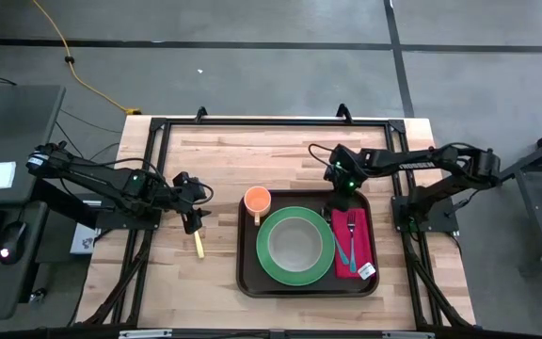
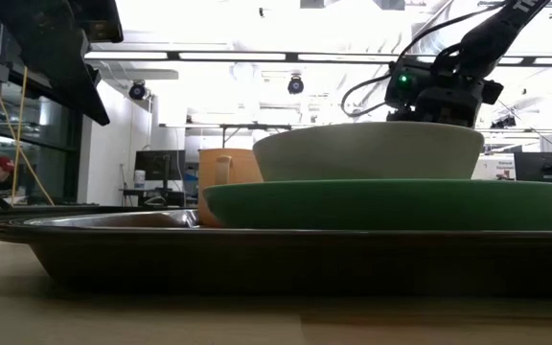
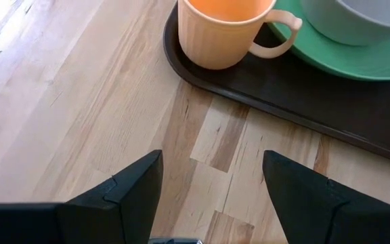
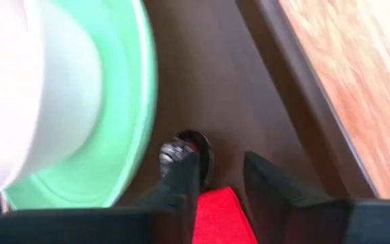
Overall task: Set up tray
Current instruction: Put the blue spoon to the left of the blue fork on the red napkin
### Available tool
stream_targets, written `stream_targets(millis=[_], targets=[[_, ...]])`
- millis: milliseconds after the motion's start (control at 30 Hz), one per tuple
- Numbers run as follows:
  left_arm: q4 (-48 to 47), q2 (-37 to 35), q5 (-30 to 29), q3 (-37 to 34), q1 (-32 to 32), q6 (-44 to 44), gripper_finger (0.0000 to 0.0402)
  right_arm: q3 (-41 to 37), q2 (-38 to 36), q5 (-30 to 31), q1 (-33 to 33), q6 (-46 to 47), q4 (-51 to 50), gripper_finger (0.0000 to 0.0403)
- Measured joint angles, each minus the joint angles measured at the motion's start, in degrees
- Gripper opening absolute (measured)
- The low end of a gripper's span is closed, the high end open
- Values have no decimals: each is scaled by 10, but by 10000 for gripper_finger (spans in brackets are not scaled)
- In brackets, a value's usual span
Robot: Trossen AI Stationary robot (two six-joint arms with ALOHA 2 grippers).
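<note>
the pale wooden tabletop [image 1: 252,151] carries a large dark-brown rectangular plastic tray [image 1: 248,279] with rounded corners and a raised rim, lying right of centre. on the tray sits a round green plate [image 1: 295,247] holding a pale grey-white bowl [image 1: 295,241]; a small orange ribbed mug [image 1: 257,200] stands in the tray's far-left corner, just beside the plate, and a red-pink rectangular napkin [image 1: 363,250] lies along the tray's right side with teal cutlery [image 1: 349,240] on top of it.

the right gripper [image 1: 340,201] hangs over the tray's far-right corner, just above the far end of the napkin — its fingers [image 4: 276,186] stand a narrow gap apart, the red napkin [image 4: 215,220] showing between them and a dark round piece [image 4: 196,150] at one tip; whether it grips anything cannot be told.

the left gripper [image 1: 194,222] is off the tray, over bare tabletop just left of the tray's left rim, its fingers [image 3: 131,193] spread wide and empty, facing the mug [image 3: 225,30]. a thin yellow stick [image 1: 198,245] lies on the tabletop right by it.
</note>
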Motion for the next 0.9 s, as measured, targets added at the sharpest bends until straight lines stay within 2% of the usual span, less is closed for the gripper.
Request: stream_targets(millis=[200,400,600,900], targets=[[0,0,1,0,0,0,282,0,20,-19,10,-12,24,155],[1,0,1,0,0,0,282,0,39,-9,16,-16,22,189],[3,0,1,0,0,0,282,0,40,1,15,-21,23,193],[4,0,1,0,0,0,282,0,62,-15,16,-27,28,174]])
